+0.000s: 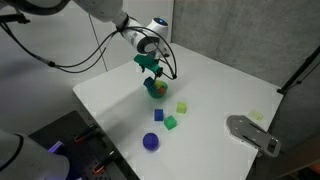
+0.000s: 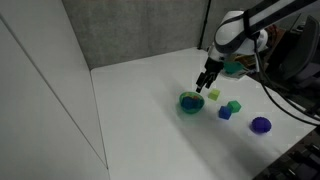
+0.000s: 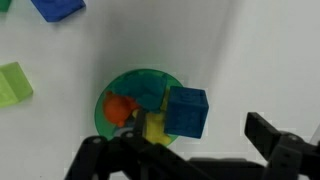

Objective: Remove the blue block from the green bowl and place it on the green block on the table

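The green bowl [image 3: 135, 92] holds orange and yellow pieces. It also shows in both exterior views [image 1: 156, 88] [image 2: 190, 102]. The blue block [image 3: 186, 110], a dark-blue cube, lies at the bowl's right rim. My gripper [image 3: 200, 130] is open over it, with a clear gap to the right finger, and hangs well above the bowl [image 1: 150, 66] [image 2: 208, 82]. The green block [image 1: 171, 122] [image 2: 234, 105] sits on the table beyond the bowl. Only a corner of it [image 3: 3, 4] shows in the wrist view.
A second blue cube [image 1: 158, 115] [image 2: 225, 113] [image 3: 58, 8] and a yellow-green cube [image 1: 183, 106] [image 2: 214, 94] [image 3: 14, 82] lie near the green block. A round blue-purple object [image 1: 150, 141] [image 2: 260, 125] sits further out. A grey device [image 1: 250, 132] lies at the table edge.
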`<move>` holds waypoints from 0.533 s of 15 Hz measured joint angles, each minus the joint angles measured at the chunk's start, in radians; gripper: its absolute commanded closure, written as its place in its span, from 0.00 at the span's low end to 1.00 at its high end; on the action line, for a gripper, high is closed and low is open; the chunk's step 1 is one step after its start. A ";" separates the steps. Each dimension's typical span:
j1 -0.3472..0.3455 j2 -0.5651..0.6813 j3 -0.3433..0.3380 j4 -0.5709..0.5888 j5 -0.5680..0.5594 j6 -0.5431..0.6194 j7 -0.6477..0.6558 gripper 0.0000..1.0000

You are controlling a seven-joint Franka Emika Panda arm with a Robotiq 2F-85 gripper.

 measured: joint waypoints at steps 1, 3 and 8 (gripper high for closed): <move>-0.002 0.027 0.004 0.023 0.000 0.000 0.000 0.00; -0.003 0.073 0.010 0.062 -0.001 0.000 0.000 0.00; -0.005 0.157 0.021 0.139 -0.001 -0.001 0.002 0.00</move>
